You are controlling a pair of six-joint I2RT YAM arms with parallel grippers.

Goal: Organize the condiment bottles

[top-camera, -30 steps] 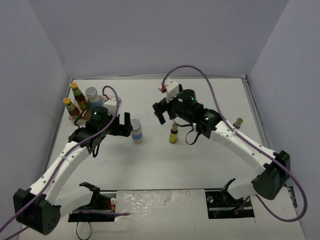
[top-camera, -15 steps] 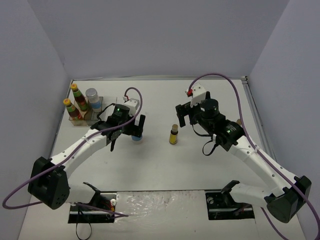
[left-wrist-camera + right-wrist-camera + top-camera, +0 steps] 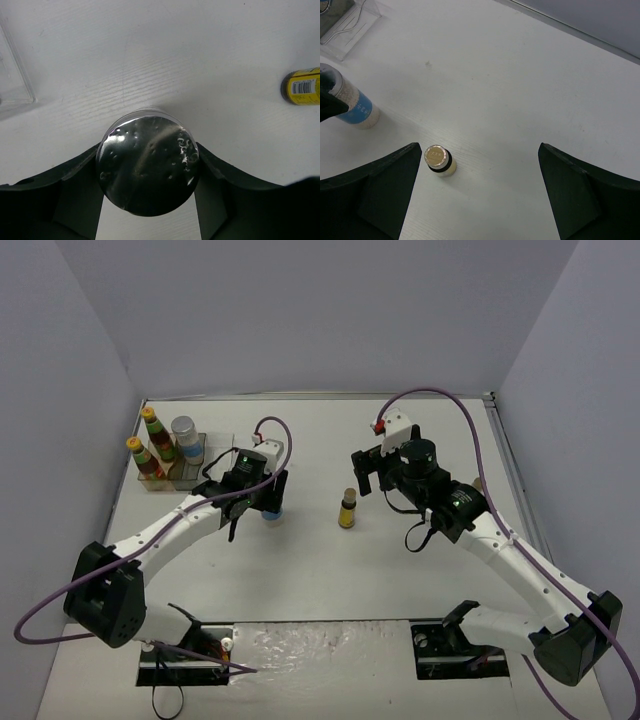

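Silver-lidded and blue-banded, the jar (image 3: 147, 165) stands out on the table (image 3: 420, 440), left of centre and a little way right of the clear rack (image 3: 197, 469). The left gripper (image 3: 268, 492) has come across from beside the rack in the last second and now sits over the jar. In the wrist view its two fingers (image 3: 80, 175) press against opposite sides of the jar just under the lid, so it looks gripped. Whether it has left the table yet I cannot tell.

Near it to the right stands the tiny yellow-labelled bottle (image 3: 347, 510), upright and untouched. The right gripper (image 3: 368, 470), which hung over that bottle a second ago, has pulled back to the right. Its fingers are spread wide and hold nothing.

The rack already holds the two slim bottles with yellow caps (image 3: 150, 426) and the other jar (image 3: 185, 434). By my reckoning the grasp is made, and the carry to the rack comes next, with the tiny bottle left for later.

As for writing, the tiny bottle shows a barcode on its yellow label in the left wrist view. The jar's blue band and the slim bottles' red and green labels carry print too small to read.
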